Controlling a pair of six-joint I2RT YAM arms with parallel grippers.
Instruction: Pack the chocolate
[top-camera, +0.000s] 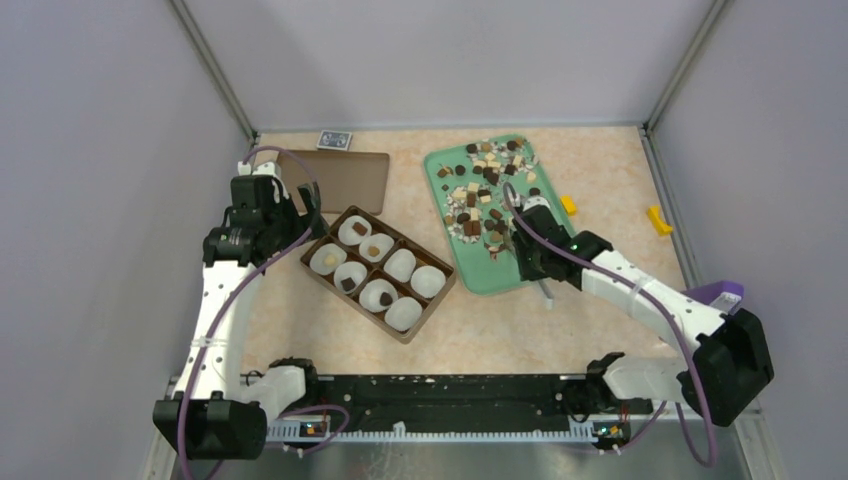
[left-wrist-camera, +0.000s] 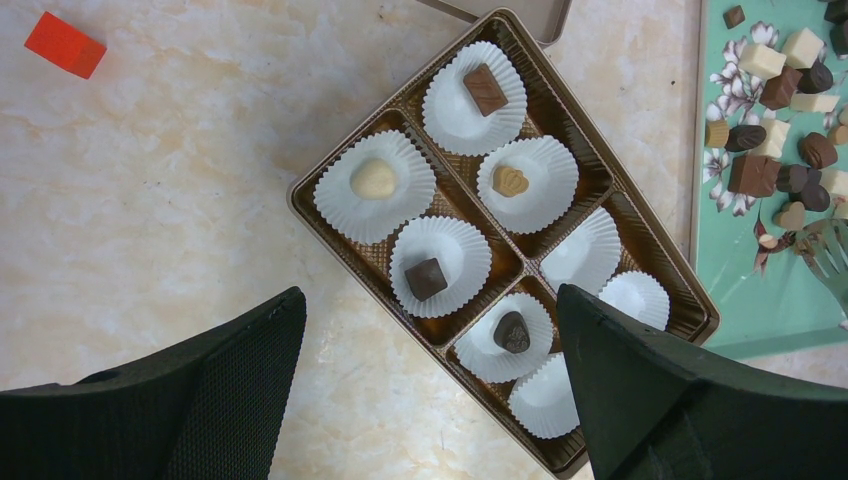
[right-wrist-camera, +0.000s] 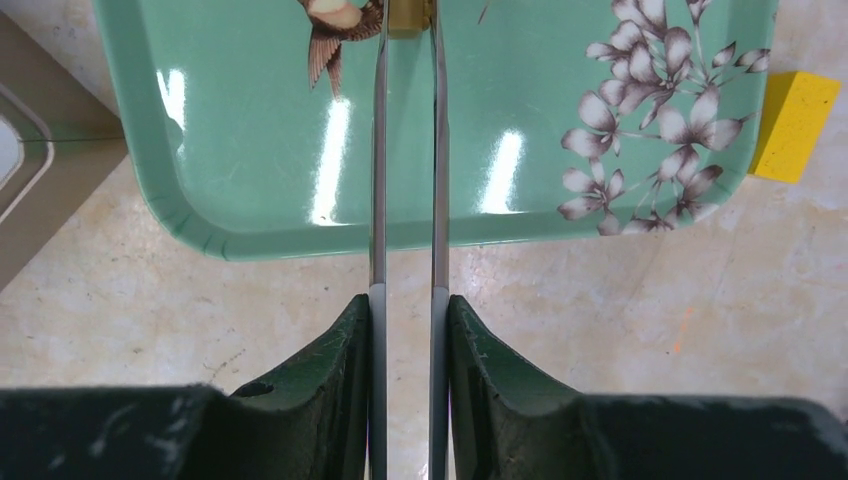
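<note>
Top external view: the left gripper (top-camera: 303, 205) hung over the left end of the brown box (top-camera: 352, 300), its fingers spread wide with nothing between them. In the left wrist view, five of the box's white paper cups (left-wrist-camera: 585, 255) each held one chocolate piece (left-wrist-camera: 426, 278); three cups held none. To the right, most loose chocolate pieces lay heaped on the far half of the green tray (top-camera: 500, 275). The right gripper (right-wrist-camera: 408, 310) was clamped on metal tongs (right-wrist-camera: 378, 150) reaching over the tray's near edge, a tan piece (right-wrist-camera: 408, 12) showing between the arms at the frame's top. A yellow block (top-camera: 568, 205) lay just right of the tray.
</note>
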